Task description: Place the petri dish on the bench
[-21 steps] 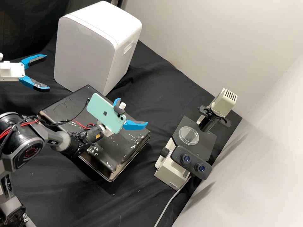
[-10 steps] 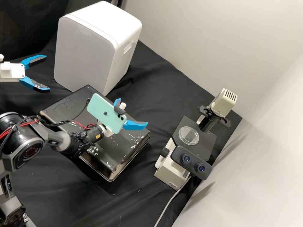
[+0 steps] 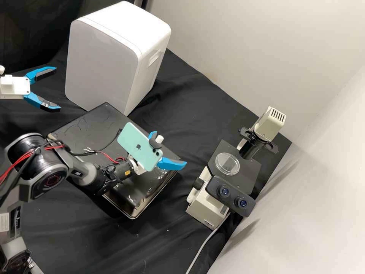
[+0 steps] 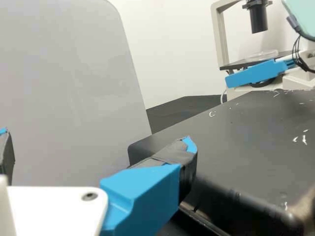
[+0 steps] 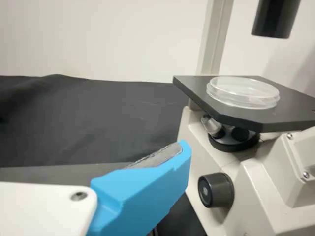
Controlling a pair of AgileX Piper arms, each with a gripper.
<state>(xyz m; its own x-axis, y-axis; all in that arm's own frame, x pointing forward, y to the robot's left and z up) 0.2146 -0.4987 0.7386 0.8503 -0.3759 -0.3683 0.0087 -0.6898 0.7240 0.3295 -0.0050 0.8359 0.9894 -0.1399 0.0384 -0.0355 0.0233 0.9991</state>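
Black bench (image 3: pixel 197 99), left hand (image 3: pixel 56 87) spread wide, empty

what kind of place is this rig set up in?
Most likely a laboratory: a microscope with a clear petri dish on its stage stands on a black-draped bench, and a white boxy appliance sits farther back.

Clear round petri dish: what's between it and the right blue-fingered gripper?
Only bare black bench cloth, then the black microscope stage bearing the dish; high view shows it.
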